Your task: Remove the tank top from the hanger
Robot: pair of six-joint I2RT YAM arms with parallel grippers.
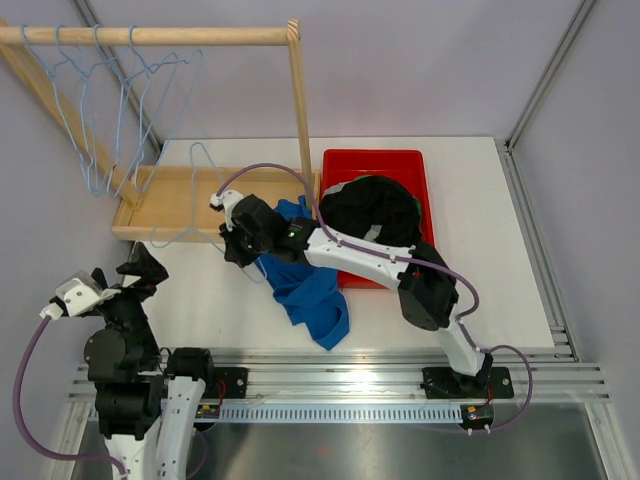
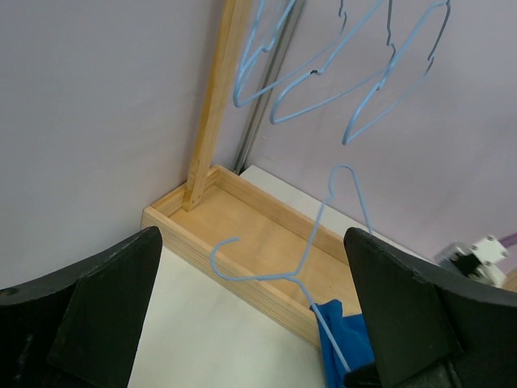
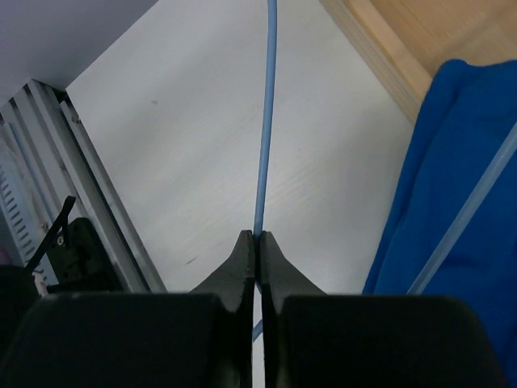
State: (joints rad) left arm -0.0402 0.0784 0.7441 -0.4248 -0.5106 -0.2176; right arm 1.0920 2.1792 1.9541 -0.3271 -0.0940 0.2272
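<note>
At table (image 1: pixel 480 250) centre, we see blue tank top (image 1: pixel 305 290) crumpled between wooden tray (image 1: pixel 150 232) and red bin (image 1: pixel 375 157), hanger (image 3: pixel 266 121) wire running above cloth. We note right gripper (image 3: pixel 258 236) jaws pressed together, pinching hanger wire. Left gripper (image 1: pixel 142 270) at near left, jaws spread wide, holding nothing, well apart from tank top.

White-and-black arms (image 1: pixel 345 252), purple cables (image 1: pixel 265 166), black fingers (image 3: pixel 240 263).
</note>
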